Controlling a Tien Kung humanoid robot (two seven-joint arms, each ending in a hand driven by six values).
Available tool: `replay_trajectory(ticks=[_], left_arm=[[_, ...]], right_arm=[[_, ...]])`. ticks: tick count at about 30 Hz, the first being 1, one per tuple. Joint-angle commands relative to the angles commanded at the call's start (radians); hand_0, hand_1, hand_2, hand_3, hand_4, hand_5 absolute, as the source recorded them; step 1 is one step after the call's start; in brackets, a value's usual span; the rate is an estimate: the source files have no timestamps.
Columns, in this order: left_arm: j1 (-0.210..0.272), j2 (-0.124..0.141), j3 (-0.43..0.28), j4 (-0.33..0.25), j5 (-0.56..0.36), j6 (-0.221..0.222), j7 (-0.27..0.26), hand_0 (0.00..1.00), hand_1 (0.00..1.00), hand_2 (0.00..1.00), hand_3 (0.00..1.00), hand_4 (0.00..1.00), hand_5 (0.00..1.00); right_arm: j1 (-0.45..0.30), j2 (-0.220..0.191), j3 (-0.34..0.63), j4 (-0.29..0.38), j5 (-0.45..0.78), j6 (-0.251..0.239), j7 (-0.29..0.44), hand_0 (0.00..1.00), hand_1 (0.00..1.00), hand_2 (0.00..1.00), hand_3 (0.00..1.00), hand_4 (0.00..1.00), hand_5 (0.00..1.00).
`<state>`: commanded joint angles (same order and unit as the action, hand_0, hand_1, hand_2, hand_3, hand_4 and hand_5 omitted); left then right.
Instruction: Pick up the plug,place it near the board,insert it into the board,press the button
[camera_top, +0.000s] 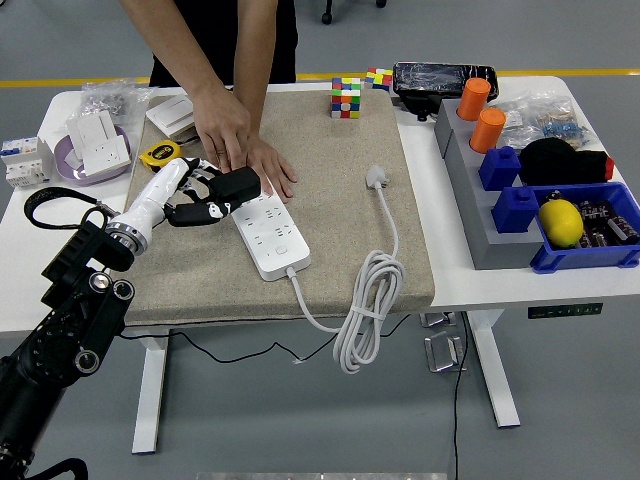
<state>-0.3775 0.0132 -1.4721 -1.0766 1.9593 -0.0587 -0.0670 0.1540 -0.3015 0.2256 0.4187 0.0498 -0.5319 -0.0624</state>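
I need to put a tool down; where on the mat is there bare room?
Free: mat between power strip and white plug, and its near left corner. Crowded: far left, where the person's hands and left hand meet.
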Motion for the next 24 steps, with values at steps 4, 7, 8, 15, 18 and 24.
replay_trajectory(ticks=[4, 7, 8, 15, 18, 24], left_arm=[[0.021, 0.0, -0.048, -0.024, -0.034, 0.01, 0.01, 0.423, 0.284, 0.272, 0.3, 0.467, 0.226], [0.036, 0.006, -0.1, -0.016, -0.031, 0.025, 0.011, 0.417, 0.284, 0.273, 0.3, 0.47, 0.234], [0.04, 0.009, -0.112, -0.012, -0.027, 0.029, 0.009, 0.417, 0.284, 0.273, 0.3, 0.47, 0.234], [0.066, 0.045, -0.163, 0.054, 0.026, 0.057, -0.008, 0.419, 0.284, 0.273, 0.3, 0.473, 0.236], [0.075, 0.049, -0.171, 0.075, 0.054, 0.061, -0.014, 0.42, 0.283, 0.274, 0.306, 0.475, 0.237], [0.09, 0.046, -0.147, 0.111, 0.1, 0.062, -0.025, 0.42, 0.285, 0.277, 0.307, 0.478, 0.237]], right_arm=[[-0.001, 0.001, 0.003, 0.0, 0.0, 0.0, 0.0, 0.821, 0.788, 0.753, 0.757, 0.998, 0.998], [-0.001, 0.001, 0.006, 0.0, -0.001, 0.0, 0.0, 0.821, 0.788, 0.753, 0.757, 0.998, 0.998], [-0.001, 0.001, 0.007, 0.0, -0.001, 0.0, 0.0, 0.821, 0.788, 0.753, 0.757, 0.998, 0.998], [-0.004, 0.001, 0.009, -0.001, 0.0, 0.0, 0.0, 0.82, 0.788, 0.753, 0.756, 0.998, 0.998], [-0.003, 0.0, 0.009, -0.001, 0.0, 0.0, -0.001, 0.82, 0.788, 0.753, 0.756, 0.998, 0.998], [-0.002, 0.003, 0.009, 0.0, -0.001, 0.0, -0.001, 0.82, 0.788, 0.753, 0.756, 0.998, 0.998]])
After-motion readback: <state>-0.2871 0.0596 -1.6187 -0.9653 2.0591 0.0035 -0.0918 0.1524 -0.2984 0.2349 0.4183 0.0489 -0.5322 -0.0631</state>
